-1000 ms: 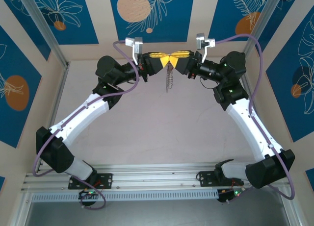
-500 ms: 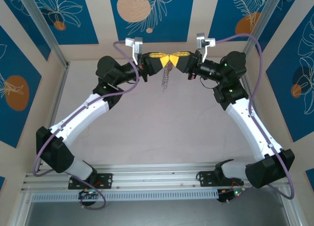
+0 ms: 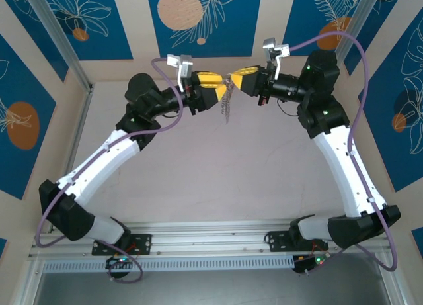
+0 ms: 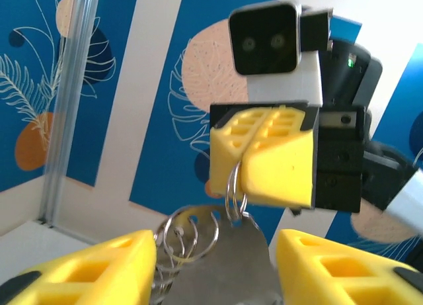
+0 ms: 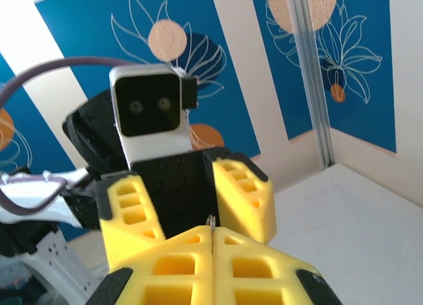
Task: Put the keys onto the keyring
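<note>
The keyring [image 4: 228,272] hangs in the air well above the table [image 3: 218,179], with its small silvery rings [image 4: 232,186] at the top of its flat grey loop. The right gripper [image 4: 246,165] meets the keyring at those rings, yellow fingers pressed together and pinching them. The left gripper [image 3: 220,88] faces the keyring from the opposite side, its fingers [image 4: 99,268] spread to either flank of the loop. Whether they press on it I cannot tell. Both arms reach up and inward toward the keyring, elbows bowed outward and wrists roughly level, so the two grippers point at each other across it.
</note>
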{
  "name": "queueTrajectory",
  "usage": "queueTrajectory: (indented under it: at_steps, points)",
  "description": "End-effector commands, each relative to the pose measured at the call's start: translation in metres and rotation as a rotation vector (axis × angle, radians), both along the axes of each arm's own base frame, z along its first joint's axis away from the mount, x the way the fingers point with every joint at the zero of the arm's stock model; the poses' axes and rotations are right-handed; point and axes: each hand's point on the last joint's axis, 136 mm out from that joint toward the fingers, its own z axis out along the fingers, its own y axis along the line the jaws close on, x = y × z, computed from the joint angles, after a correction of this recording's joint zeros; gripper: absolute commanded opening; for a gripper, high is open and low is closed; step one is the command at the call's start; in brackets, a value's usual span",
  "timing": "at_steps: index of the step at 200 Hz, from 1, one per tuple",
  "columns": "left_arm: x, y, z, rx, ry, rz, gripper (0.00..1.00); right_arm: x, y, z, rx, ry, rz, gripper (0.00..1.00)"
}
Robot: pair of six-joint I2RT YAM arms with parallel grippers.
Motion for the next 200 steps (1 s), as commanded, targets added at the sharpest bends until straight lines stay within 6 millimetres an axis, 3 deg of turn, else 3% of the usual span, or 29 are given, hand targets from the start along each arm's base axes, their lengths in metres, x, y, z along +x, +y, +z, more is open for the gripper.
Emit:
queueTrajectory:
  at_steps: [1,39,91,152,200]
  points:
    - [-0.010,0.015,0.013,0.062,-0.093,0.020,0.56,-0.007,-0.002,-0.013,-0.107,-0.007,0.022,0.00]
    - [-0.014,0.019,0.006,0.172,-0.133,-0.006,0.62,-0.006,0.004,-0.029,-0.255,0.010,0.025,0.00]
    - [-0.014,0.015,-0.019,0.296,-0.130,-0.080,0.64,0.000,0.022,-0.058,-0.500,-0.035,-0.046,0.00]
    - [-0.017,0.023,-0.042,0.369,-0.131,-0.115,0.61,-0.001,0.024,-0.062,-0.566,-0.071,-0.070,0.00]
    - [-0.013,0.025,-0.049,0.370,-0.122,-0.125,0.58,-0.006,0.025,-0.061,-0.554,-0.078,-0.052,0.00]
